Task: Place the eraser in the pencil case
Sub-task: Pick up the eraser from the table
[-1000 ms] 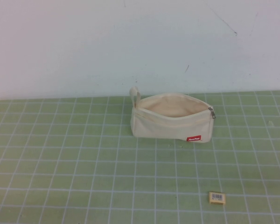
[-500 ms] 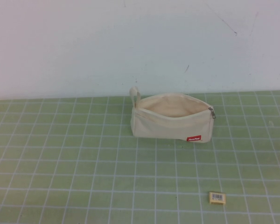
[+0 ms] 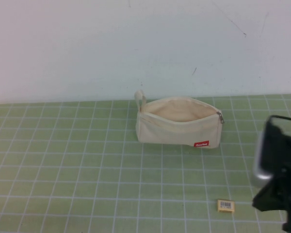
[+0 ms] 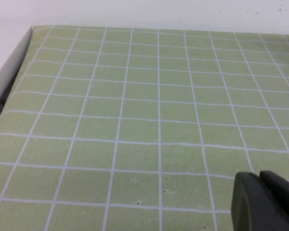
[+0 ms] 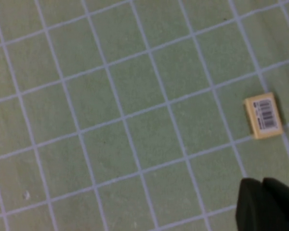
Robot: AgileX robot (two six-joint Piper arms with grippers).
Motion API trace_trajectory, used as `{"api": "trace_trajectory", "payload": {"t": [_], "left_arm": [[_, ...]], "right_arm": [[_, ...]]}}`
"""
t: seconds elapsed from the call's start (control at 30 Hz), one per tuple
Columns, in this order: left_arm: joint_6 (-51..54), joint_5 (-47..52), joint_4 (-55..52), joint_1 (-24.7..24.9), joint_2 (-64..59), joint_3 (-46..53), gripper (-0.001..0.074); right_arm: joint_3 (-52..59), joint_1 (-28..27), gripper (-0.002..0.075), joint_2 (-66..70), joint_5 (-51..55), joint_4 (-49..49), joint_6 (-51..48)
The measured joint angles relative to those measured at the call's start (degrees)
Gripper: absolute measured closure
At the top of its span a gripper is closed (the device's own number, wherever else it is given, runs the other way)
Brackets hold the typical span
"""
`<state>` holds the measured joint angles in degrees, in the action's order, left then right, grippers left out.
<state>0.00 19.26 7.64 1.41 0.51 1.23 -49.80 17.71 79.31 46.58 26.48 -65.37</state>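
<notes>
The pencil case [image 3: 177, 121], a cream pouch with a red tag [image 3: 201, 143], stands at the back of the green grid mat with its zip open. The eraser [image 3: 225, 206], a small tan block with a barcode label, lies on the mat at the front right, apart from the case. My right gripper [image 3: 277, 196] hangs just right of the eraser. In the right wrist view the eraser [image 5: 264, 115] lies a short way off the gripper's [image 5: 263, 184] shut, empty fingers. My left gripper [image 4: 259, 176] is shut and empty over bare mat, out of the high view.
A white wall [image 3: 136, 43] rises right behind the pencil case. The green grid mat [image 3: 77, 165] covers the table. Its left edge [image 4: 20, 60] with a white border shows in the left wrist view.
My right arm has come into the high view from the right and now hangs beside the eraser. The eraser and the pencil case have not moved.
</notes>
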Motion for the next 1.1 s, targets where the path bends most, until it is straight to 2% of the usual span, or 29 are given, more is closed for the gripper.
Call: {"api": "trace_trajectory", "payload": {"t": [0.1, 0.2, 0.23, 0.3, 0.43, 0.9, 0.97, 1.1], "left_arm": [[0.0, 0.0, 0.0, 0.0, 0.0, 0.0, 0.0736], [0.0, 0.0, 0.0, 0.0, 0.0, 0.0, 0.0736], [0.0, 0.0, 0.0, 0.0, 0.0, 0.0, 0.0736], [0.0, 0.0, 0.0, 0.0, 0.0, 0.0, 0.0736], [0.0, 0.0, 0.0, 0.0, 0.0, 0.0, 0.0736], [0.0, 0.0, 0.11, 0.0, 0.0, 0.0, 0.0736], [0.0, 0.0, 0.11, 0.0, 0.0, 0.0, 0.0736], [0.0, 0.0, 0.11, 0.0, 0.0, 0.0, 0.0736]], "right_arm": [[-3.92, 4.09, 0.0659, 5.81, 0.23, -5.29, 0.56], [-8.29, 7.59, 0.0495, 11.33, 0.47, -12.56, 4.25], [-9.63, 8.56, 0.0417, 13.13, 0.47, -14.85, 5.22], [-11.72, 9.73, 0.033, 16.27, 0.47, -17.53, 6.11], [-14.95, 10.27, 0.0278, 20.79, -0.85, -19.24, 6.51], [-17.29, 10.27, 0.0287, 31.41, -3.66, -19.24, 6.64], [-17.43, 10.27, 0.0335, 31.55, -3.81, -19.13, 6.64], [-17.56, 10.27, 0.0524, 31.55, -3.99, -19.14, 6.64]]}}
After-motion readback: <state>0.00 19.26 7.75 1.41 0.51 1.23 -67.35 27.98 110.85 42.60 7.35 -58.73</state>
